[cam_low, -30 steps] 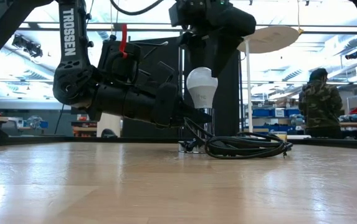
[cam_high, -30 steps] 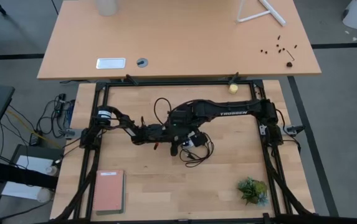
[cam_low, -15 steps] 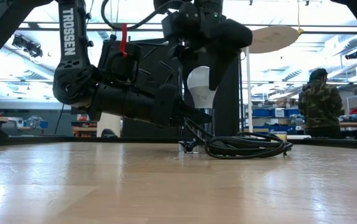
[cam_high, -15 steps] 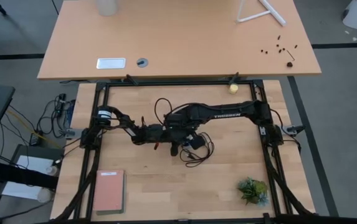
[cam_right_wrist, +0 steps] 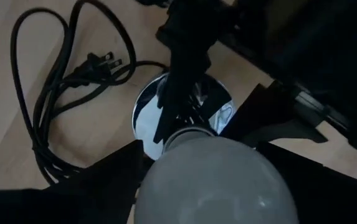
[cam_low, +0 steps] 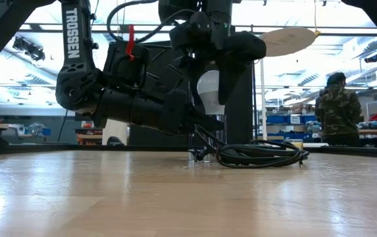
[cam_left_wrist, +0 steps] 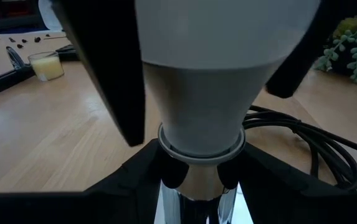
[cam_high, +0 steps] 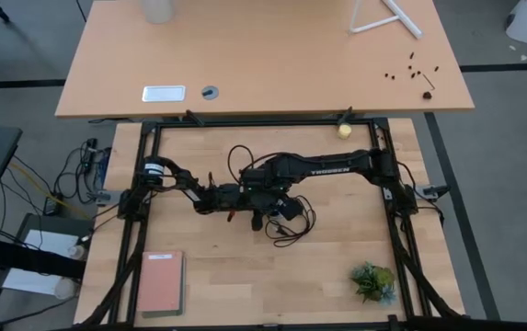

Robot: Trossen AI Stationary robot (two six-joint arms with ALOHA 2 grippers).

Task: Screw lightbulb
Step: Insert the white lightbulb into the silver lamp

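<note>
A white frosted lightbulb (cam_low: 209,91) is seen standing upright near the middle of the wooden table (cam_high: 337,267), its narrow base seated in a silver socket (cam_right_wrist: 182,116) from which a black cord (cam_low: 260,155) is coiled on the surface beside it. The bulb's rounded top is flanked from above by the dark fingers (cam_left_wrist: 113,74) of the right gripper (cam_low: 211,72), which are set closely on either side of the glass; whether they are pressing on it cannot be told. The socket's neck, just below the bulb, is clasped between the partly closed fingers of the left gripper (cam_left_wrist: 200,171), reaching in low and level over the table. A yellowish candle (cam_left_wrist: 46,65) is shown well apart on the table, and a small green plant (cam_high: 373,280) sits near one corner, a pink book (cam_high: 161,282) near another. A person (cam_low: 336,108) is visible standing in the room beyond.
</note>
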